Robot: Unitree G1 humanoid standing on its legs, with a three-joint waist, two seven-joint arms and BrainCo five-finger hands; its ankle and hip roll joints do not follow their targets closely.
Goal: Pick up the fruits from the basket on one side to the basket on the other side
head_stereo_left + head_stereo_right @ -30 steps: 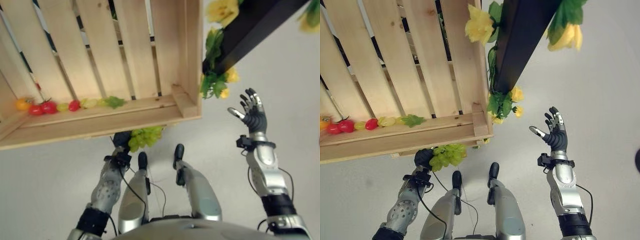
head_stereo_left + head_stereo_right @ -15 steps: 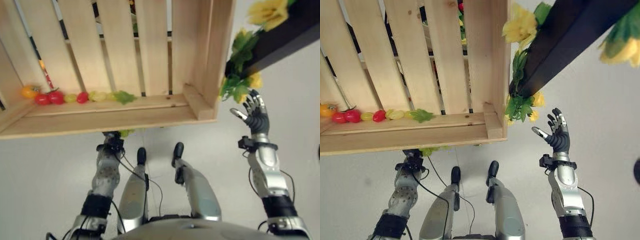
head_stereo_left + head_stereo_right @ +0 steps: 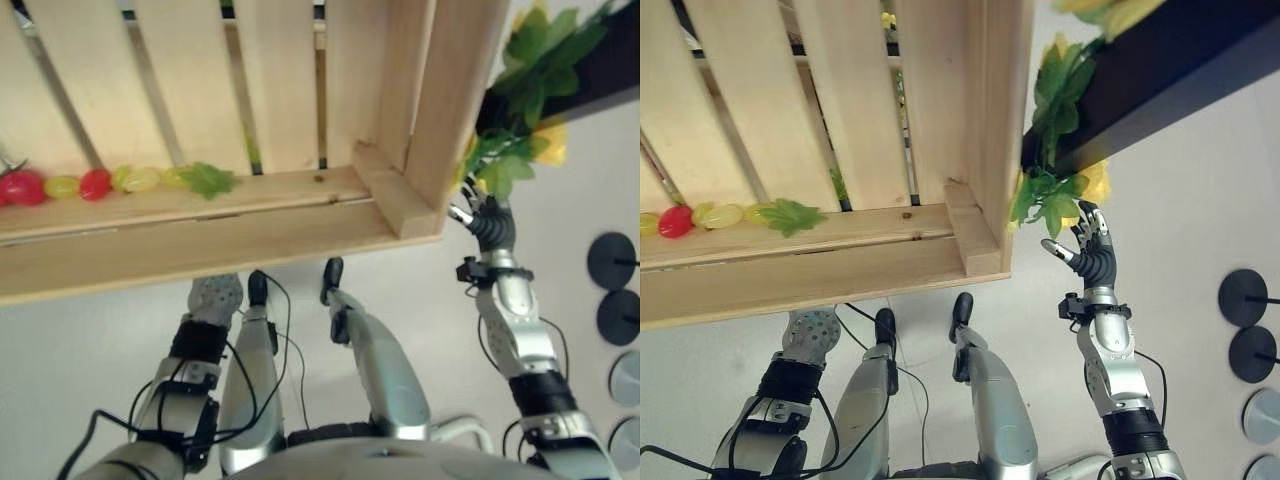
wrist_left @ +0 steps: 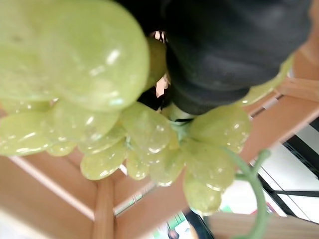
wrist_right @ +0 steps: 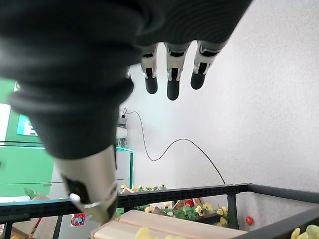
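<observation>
**Green grapes held under the wooden crate**

The bunch of pale green, glossy plastic-looking grapes (image 4: 124, 124) fills the left wrist view, pressed right against the left hand (image 4: 234, 50), whose dark ribbed cover lies over the top of the cluster. Slats of the light wooden slatted crate (image 3: 250, 215) show just behind the fruit, so the bunch sits close beneath the crate, where the left arm disappears in the eye views. The grapes appear to be carried by this hand, but its fingers are hidden behind the fruit, so I cannot tell how they are set.

The bunch looks light, and smooth enough to slip. The single grapes probably shift against each other, so a hold around the body of the cluster, or at the thin green stem (image 4: 256, 179) that curves out beside it, seems safest; a hold on one grape alone could let the rest swing or tear away.

The right hand (image 3: 1092, 255) is raised beside the crate's corner, just under the yellow artificial flowers with green leaves (image 3: 1065, 190), with its fingers straight and spread, holding nothing.

A row of small red and yellow-green fruits with a green leaf (image 3: 120, 182) lies along the crate's lower board.

No brand, label or readable writing can be made out on the grapes or the crate.
</observation>
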